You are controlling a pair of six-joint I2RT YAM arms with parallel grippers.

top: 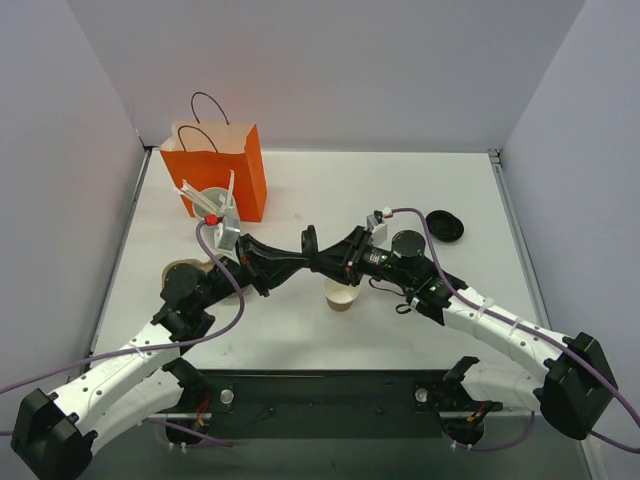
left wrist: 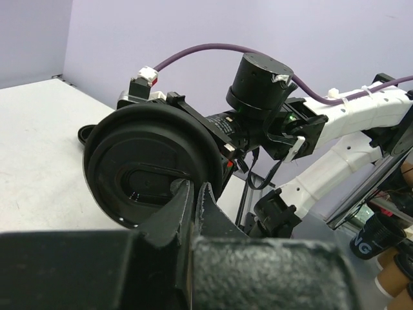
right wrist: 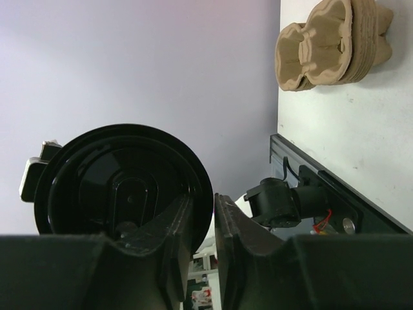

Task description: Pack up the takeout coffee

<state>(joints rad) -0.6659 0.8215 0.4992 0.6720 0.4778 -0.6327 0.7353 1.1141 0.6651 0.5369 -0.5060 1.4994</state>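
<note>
Grippers from both sides pinch the upright lid [left wrist: 148, 168] at its rim in mid-air: left gripper [left wrist: 193, 190] closed tight on it, right gripper [right wrist: 208, 200] narrow, rim between its fingers. The cup [top: 342, 296] stands lidless on the table [top: 420, 180] close by, toward the arms' bases.

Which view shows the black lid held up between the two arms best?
Left wrist: the black lid faces the camera, well lit, nearly its whole face and oval recess visible. Right wrist shows its opposite face, darker against the wall. Top external shows it only edge-on.
</note>
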